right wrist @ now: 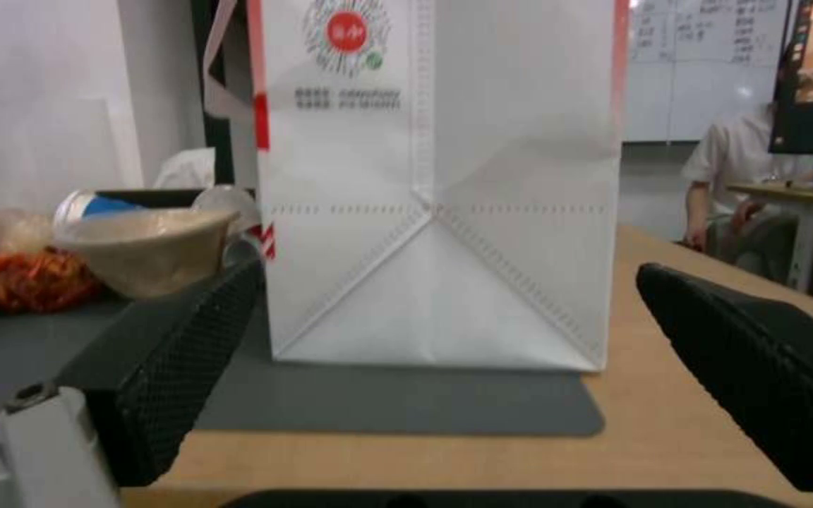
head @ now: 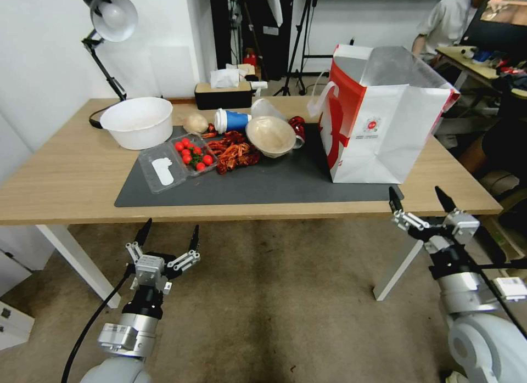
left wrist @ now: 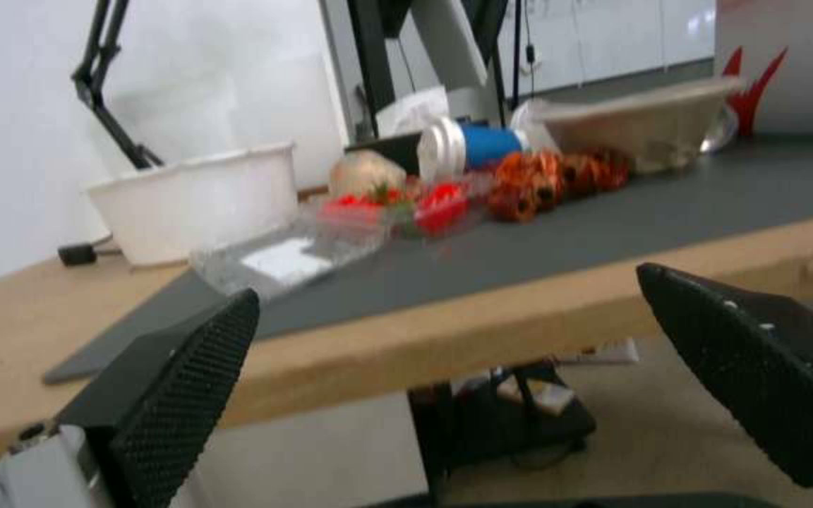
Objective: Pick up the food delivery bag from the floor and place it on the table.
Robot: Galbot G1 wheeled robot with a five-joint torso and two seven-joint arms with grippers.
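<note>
Head view — food delivery bag upright, mouth up

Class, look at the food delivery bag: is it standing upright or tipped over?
Upright. The food delivery bag stands on its flat base on the table's dark mat, mouth open upward; both grippers hang clear.

The food delivery bag gets chopped off at the top edge in the right wrist view, so its opening isn't visible there, and the tiny print under its red logo is too small to read. In the left wrist view everything on the counter is smeared, and the reddish pile is just a blur. The blue cup is partly hidden behind the beige bowl in the head view.
</note>
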